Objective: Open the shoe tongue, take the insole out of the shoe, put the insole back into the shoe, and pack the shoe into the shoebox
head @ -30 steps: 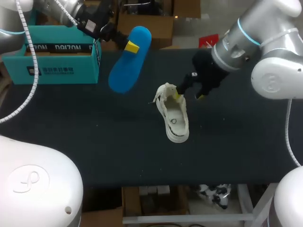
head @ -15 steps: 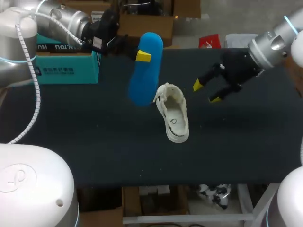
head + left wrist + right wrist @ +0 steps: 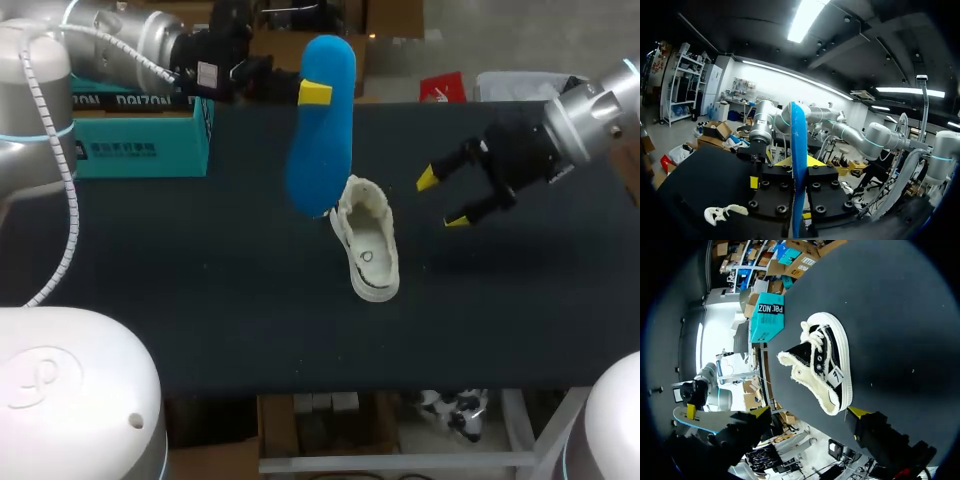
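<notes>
At upper centre of the head view, the left gripper [image 3: 312, 93] clamps the blue insole [image 3: 322, 140]. The white shoe [image 3: 368, 240] lies mid-frame on the dark table [image 3: 200, 280]. To its right, the right gripper [image 3: 442, 199] hovers, fingers spread. The teal shoebox [image 3: 140, 130] sits upper left.

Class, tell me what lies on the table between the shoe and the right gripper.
Nothing: in the head view, only bare dark table separates the shoe from the open right gripper.
</notes>
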Robot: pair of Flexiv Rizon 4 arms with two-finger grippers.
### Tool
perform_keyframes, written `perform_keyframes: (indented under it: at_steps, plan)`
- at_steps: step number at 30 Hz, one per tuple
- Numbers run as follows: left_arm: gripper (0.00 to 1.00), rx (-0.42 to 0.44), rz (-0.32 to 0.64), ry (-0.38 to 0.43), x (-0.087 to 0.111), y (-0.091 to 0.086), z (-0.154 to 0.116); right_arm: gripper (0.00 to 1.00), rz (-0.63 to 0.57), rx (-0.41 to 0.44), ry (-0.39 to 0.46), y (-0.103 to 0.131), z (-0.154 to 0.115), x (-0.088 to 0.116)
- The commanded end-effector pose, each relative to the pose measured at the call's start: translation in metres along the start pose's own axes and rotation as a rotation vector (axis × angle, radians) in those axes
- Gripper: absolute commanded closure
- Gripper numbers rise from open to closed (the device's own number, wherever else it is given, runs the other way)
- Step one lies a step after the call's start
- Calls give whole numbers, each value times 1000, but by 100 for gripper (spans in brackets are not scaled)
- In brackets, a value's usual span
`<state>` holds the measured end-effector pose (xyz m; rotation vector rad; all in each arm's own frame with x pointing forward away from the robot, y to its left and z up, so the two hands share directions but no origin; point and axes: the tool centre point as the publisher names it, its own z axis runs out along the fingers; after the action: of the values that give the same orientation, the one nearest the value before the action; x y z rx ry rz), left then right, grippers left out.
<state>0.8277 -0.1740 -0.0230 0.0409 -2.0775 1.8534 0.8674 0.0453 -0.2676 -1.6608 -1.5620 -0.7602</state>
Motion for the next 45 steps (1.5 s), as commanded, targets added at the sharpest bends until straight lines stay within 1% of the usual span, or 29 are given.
perform_keyframes:
  at_steps: [1, 3, 5, 6, 8, 10, 14, 17, 22, 24, 27, 29, 30, 36, 42, 45]
  plan:
    - [100, 93, -45, -95, 2, 5, 4, 0, 133, 3, 171, -6, -6, -11]
    - [100, 130, -86, -120, 0, 3, 4, 0, 167, -2, 206, -10, -6, -13]
    - [100, 150, -107, -138, 0, 3, 5, 0, 184, 7, 279, -13, -5, -16]
    - [100, 149, -122, -133, -1, 3, 5, 0, 197, 4, 294, -15, -4, -19]
    - [100, 155, -135, -147, -2, 6, 7, 0, 221, 12, 336, -17, 0, -24]
    - [100, 152, -158, -142, -3, 8, 8, 0, 232, 6, 331, -19, 1, -26]
    - [100, 159, -174, -150, -4, 11, 6, 0, 232, 6, 331, -19, 1, -26]
    - [100, 171, -205, -153, -6, 18, 2, 0, 232, 6, 331, -19, 1, -26]
    - [100, 179, -288, -136, -20, 35, -2, 0, 232, 6, 331, -19, 1, -26]
    - [100, 191, -315, -118, -24, 38, -3, 0, 277, 22, 361, -17, 0, -26]
    - [100, 196, -331, -119, -28, 41, -2, 0, 345, 15, 375, -15, -1, -26]
    - [100, 194, -343, -119, -30, 43, 0, 0, 364, 9, 388, -15, -1, -26]
    - [100, 196, -345, -121, -31, 44, 0, 0, 381, 14, 411, -15, -1, -26]
    - [100, 206, -363, -117, -38, 48, 2, 0, 398, 14, 412, -16, 0, -26]
    - [100, 215, -364, -118, -39, 49, 0, 0, 407, 14, 410, -18, 0, -26]
    - [100, 204, -308, -117, -35, 52, 3, 0, 403, 29, 424, -19, 3, -25]
